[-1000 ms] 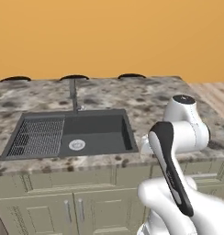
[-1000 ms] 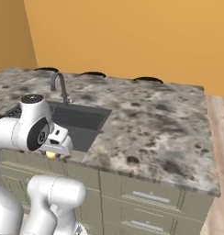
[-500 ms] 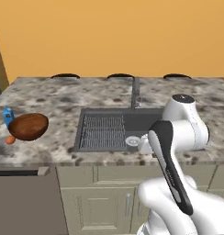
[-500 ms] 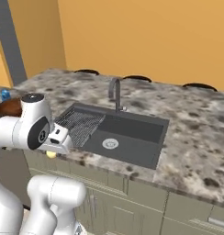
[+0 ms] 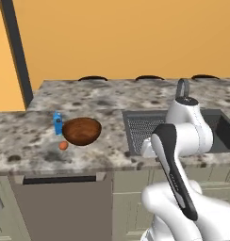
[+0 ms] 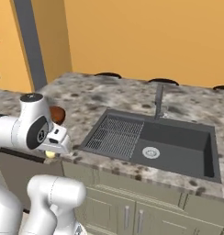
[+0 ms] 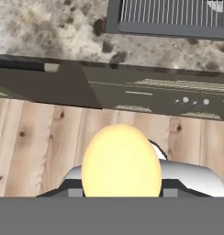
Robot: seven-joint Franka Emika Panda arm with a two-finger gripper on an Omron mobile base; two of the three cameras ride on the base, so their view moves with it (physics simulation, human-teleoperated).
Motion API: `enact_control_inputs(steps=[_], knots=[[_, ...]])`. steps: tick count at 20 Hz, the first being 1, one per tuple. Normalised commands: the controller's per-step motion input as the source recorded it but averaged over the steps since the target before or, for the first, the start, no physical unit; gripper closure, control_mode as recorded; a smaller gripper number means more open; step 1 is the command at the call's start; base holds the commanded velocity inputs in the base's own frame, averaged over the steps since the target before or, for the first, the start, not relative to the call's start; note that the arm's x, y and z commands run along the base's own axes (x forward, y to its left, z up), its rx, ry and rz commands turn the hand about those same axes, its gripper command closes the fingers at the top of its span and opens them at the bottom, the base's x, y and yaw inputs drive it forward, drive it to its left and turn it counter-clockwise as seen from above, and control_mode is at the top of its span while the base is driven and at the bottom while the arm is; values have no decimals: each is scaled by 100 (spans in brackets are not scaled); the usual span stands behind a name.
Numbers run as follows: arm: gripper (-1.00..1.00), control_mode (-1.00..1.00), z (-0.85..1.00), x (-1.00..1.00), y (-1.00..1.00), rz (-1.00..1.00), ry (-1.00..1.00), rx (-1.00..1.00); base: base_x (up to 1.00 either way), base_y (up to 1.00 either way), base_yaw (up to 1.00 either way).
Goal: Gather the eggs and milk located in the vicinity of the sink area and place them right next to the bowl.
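Observation:
My gripper (image 7: pixel 120 186) is shut on the pale yellow egg (image 7: pixel 120 164), held in front of the counter's edge over the wooden floor. In the right base view this egg (image 6: pixel 50 154) peeks out under the hand (image 6: pixel 56 140). On the counter to the left stands the reddish-brown bowl (image 5: pixel 81 131). The blue milk (image 5: pixel 57 123) is upright just behind its left side. The orange-brown egg (image 5: pixel 63 145) lies in front of it. The dark sink (image 6: pixel 153 140) with its tap (image 6: pixel 158 98) is to the right.
A ribbed grate (image 5: pixel 145 126) fills the sink's left half. A dark appliance front (image 5: pixel 60 202) sits under the counter below the bowl. The speckled counter (image 5: pixel 22 136) runs left to a dark post (image 5: pixel 17 52) against the orange wall.
The whole picture has shifted: the base drove left, bringing the bowl, milk and orange-brown egg into view. The gripper stays shut on the pale yellow egg.

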Motion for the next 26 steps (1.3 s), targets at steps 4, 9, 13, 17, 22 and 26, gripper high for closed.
enact_control_inputs(steps=[4, 9, 13, 17, 22, 26], knots=[[100, 100, 0, 0, 0, 0, 0, 0, 29, 57, -29], [100, 100, 0, 0, 0, 0, 0, 0, 76, 15, -19], [100, 100, 0, 0, 0, 0, 0, 0, 66, 12, -17], [100, -100, 0, 5, 0, 0, 0, 0, 8, 5, -8], [100, -100, -11, 37, 1, 30, 1, 3, 0, 0, 0], [100, -100, -24, 49, 25, 46, 0, 6, 0, 0, 0]])
